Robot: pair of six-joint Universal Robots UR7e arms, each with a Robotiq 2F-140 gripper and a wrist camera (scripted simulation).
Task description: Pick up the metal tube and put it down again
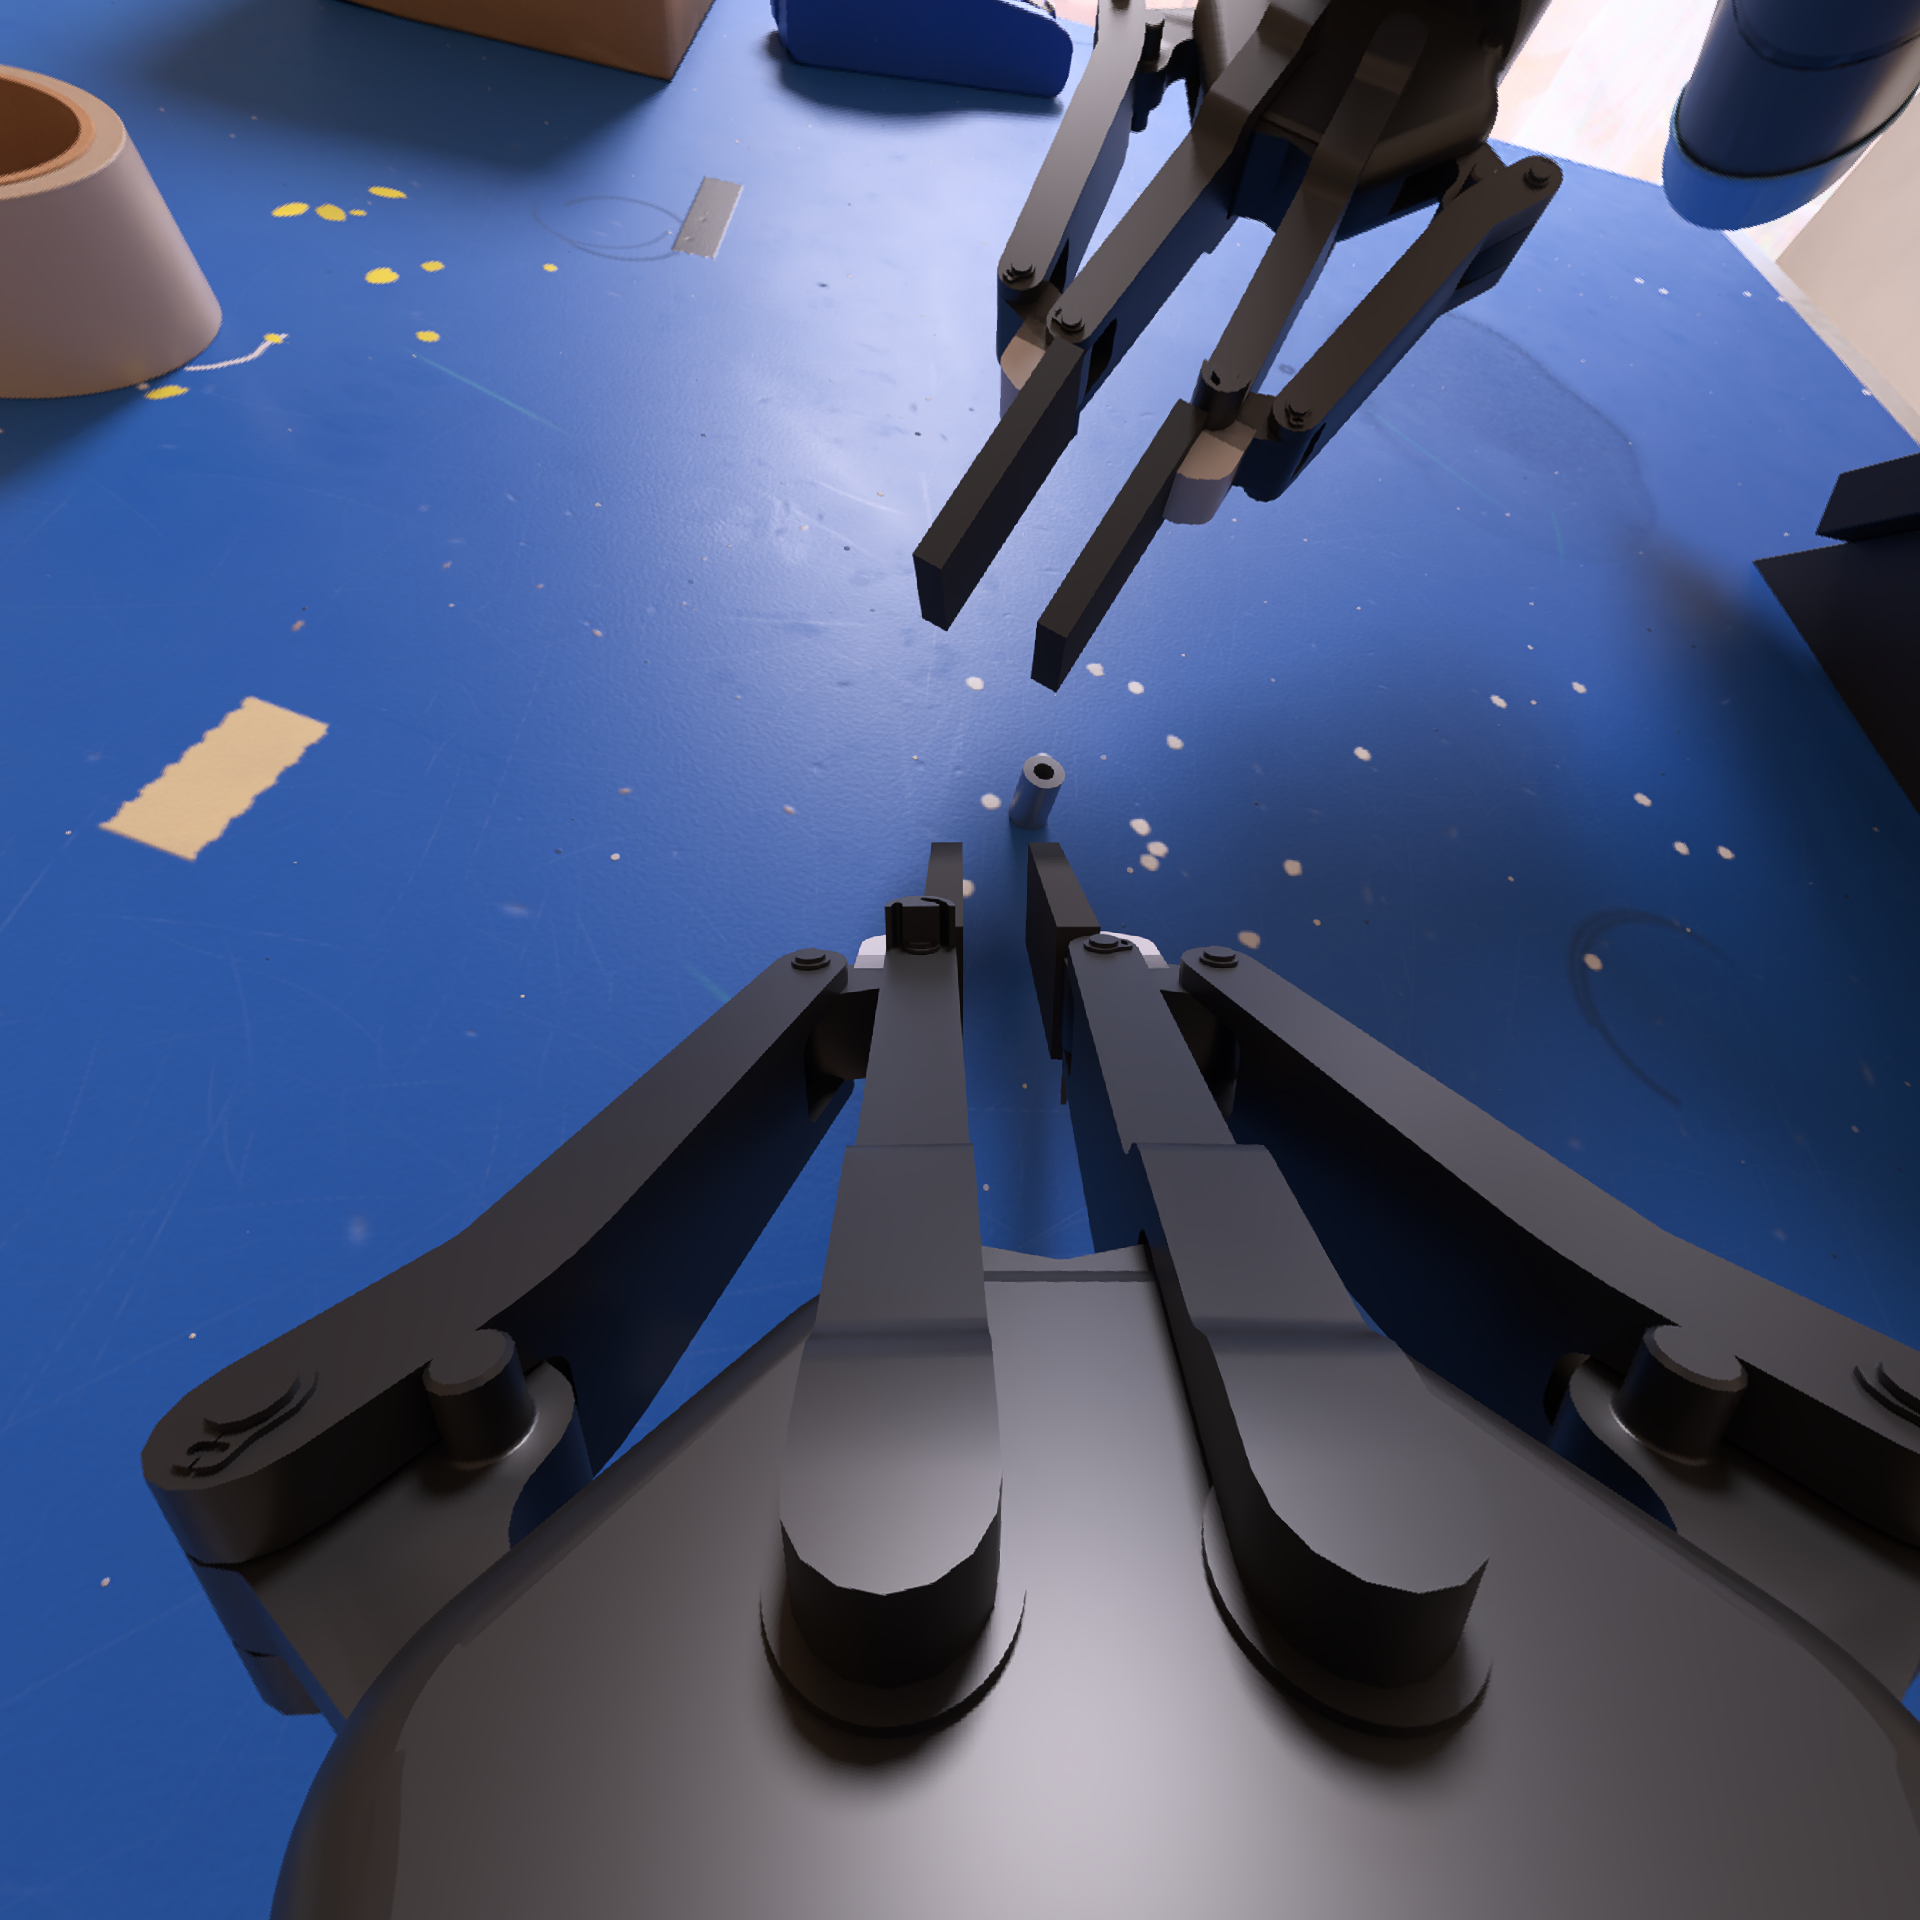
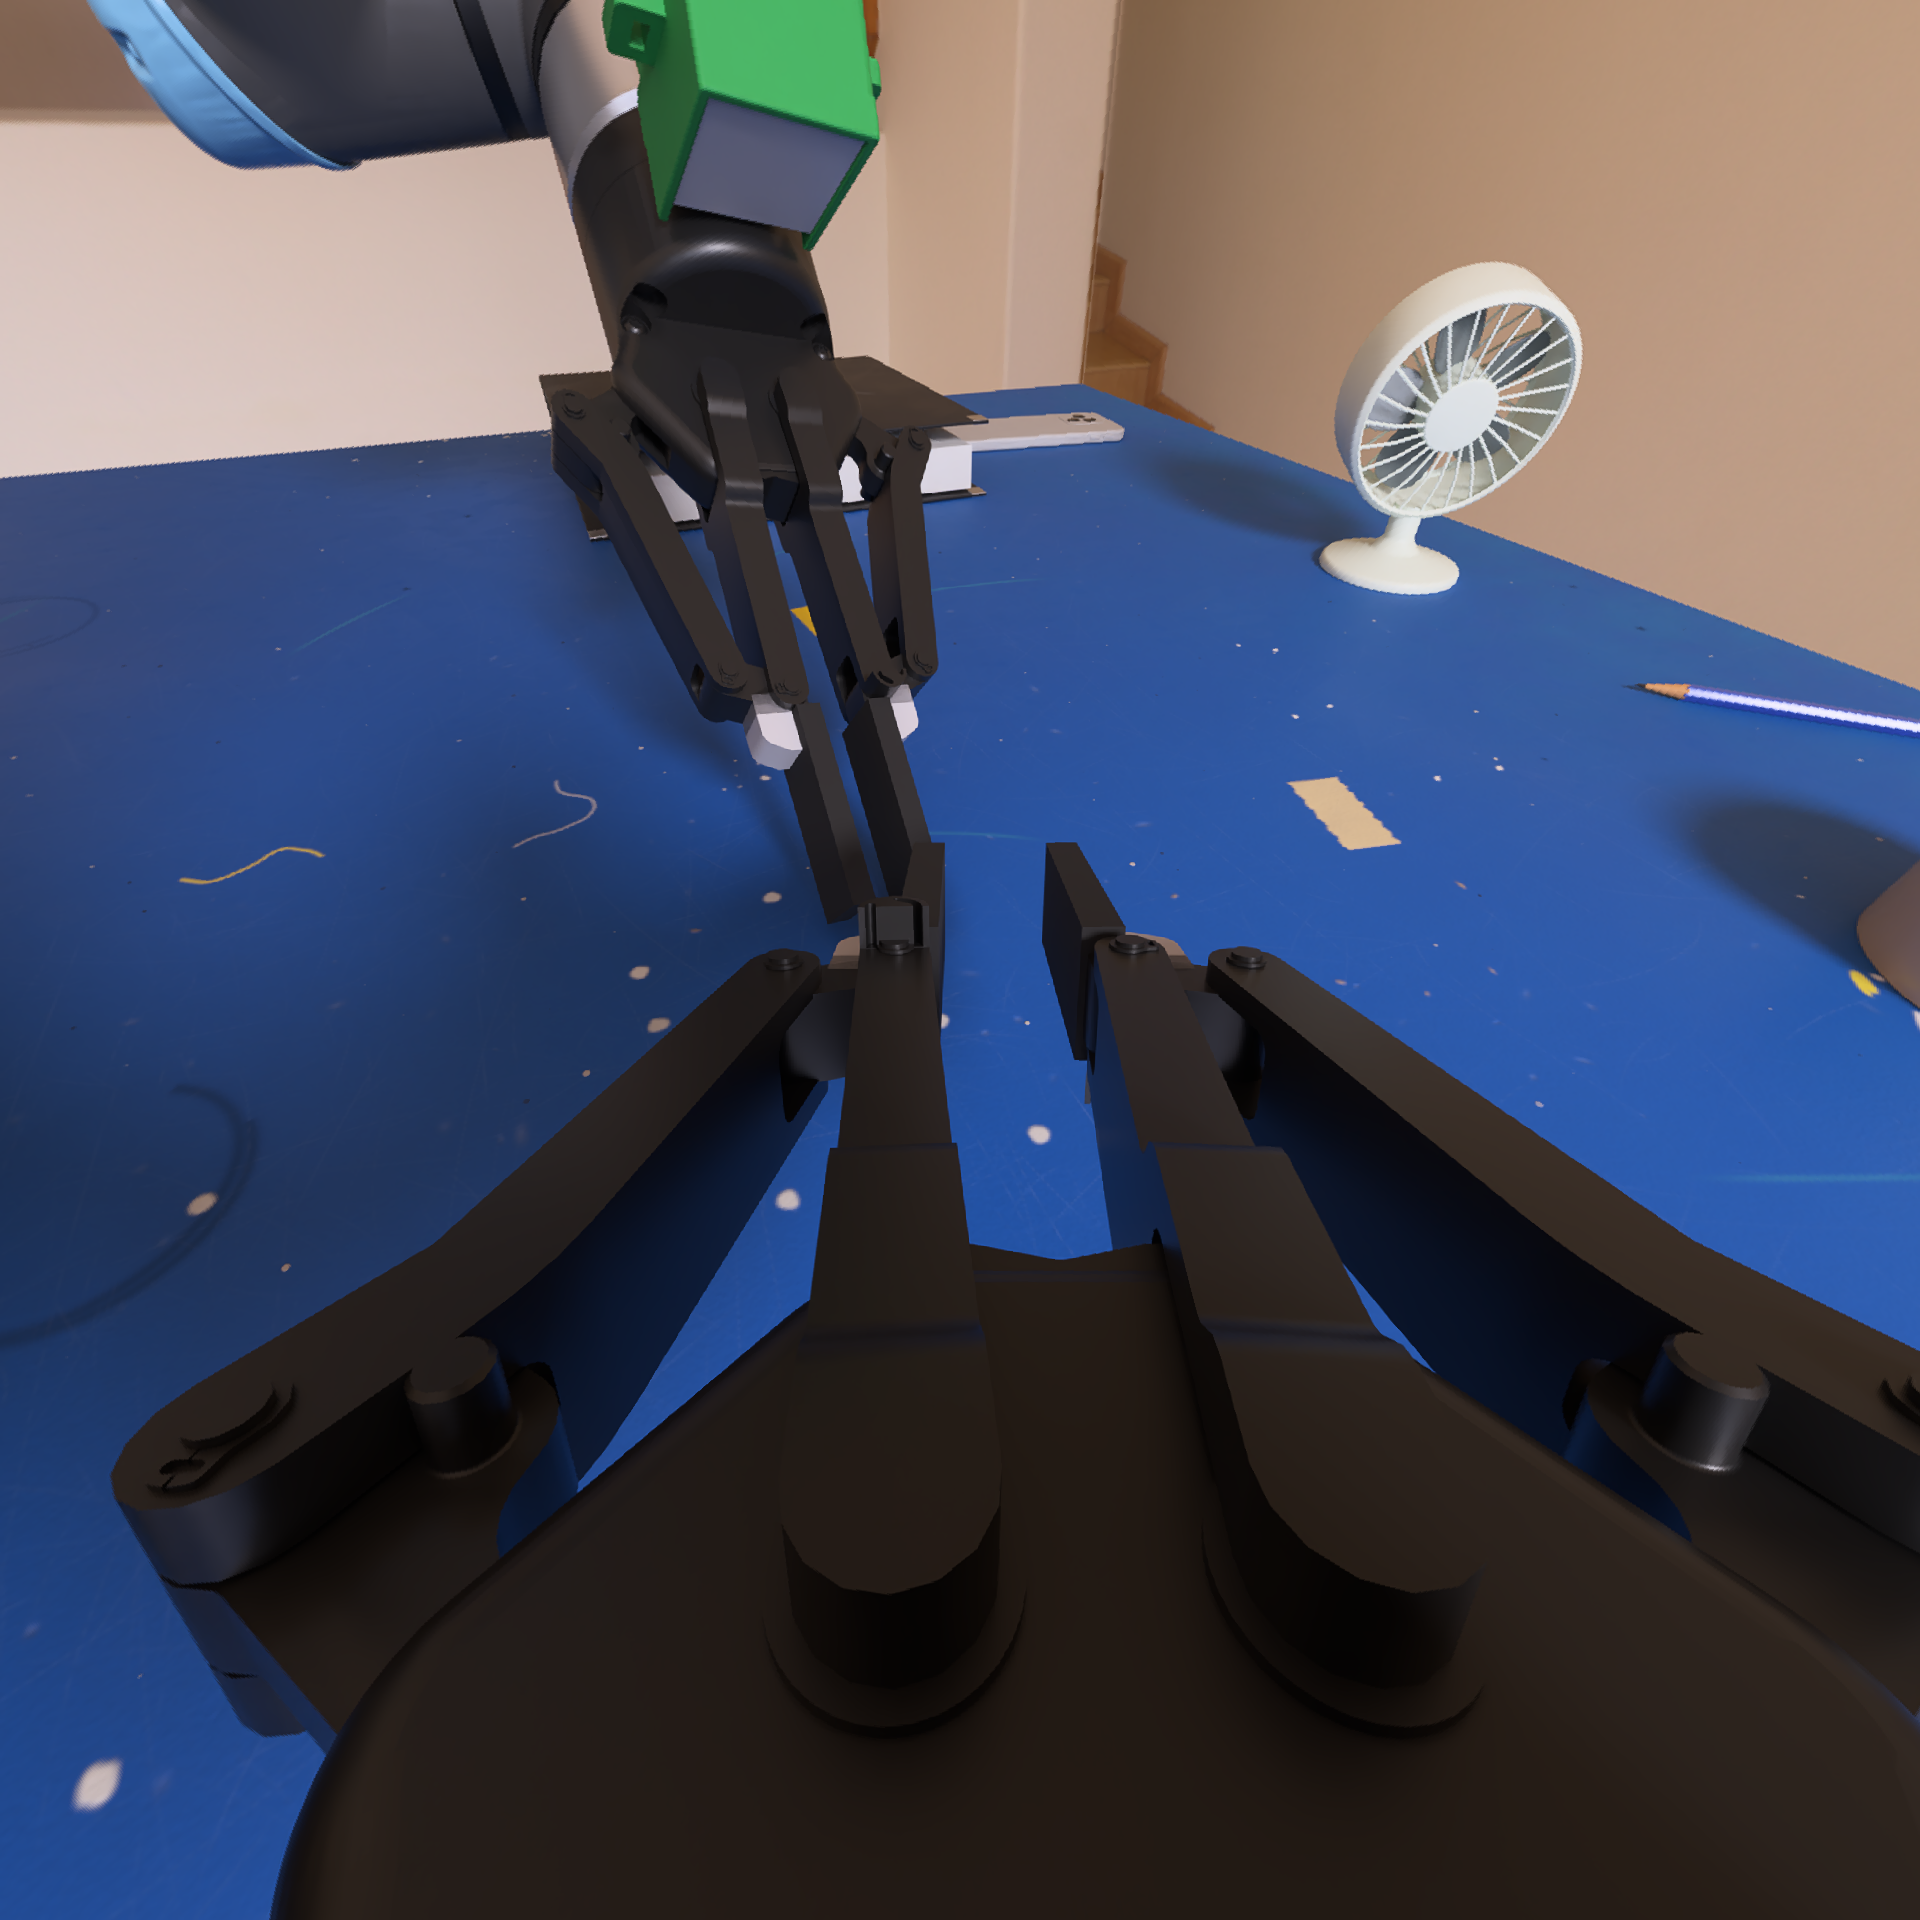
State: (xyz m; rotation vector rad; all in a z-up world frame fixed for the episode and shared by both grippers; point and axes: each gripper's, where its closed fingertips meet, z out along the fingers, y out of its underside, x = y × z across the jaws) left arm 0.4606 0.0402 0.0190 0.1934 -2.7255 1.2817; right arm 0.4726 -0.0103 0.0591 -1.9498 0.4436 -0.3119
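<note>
The metal tube is a short grey cylinder with a hole in its end. It rests on the blue table, free of both grippers. My left gripper is just short of it, jaws a narrow gap apart and empty. My right gripper hangs above the table beyond the tube, fingers slightly apart and empty. In the right wrist view, my right gripper is narrowly open, and the left gripper reaches down in front of it. The tube is hidden in that view.
A tape roll, a cardboard box and a blue object stand at the far side. A dark object sits at the right. A white fan, a pencil and a flat black device lie farther off.
</note>
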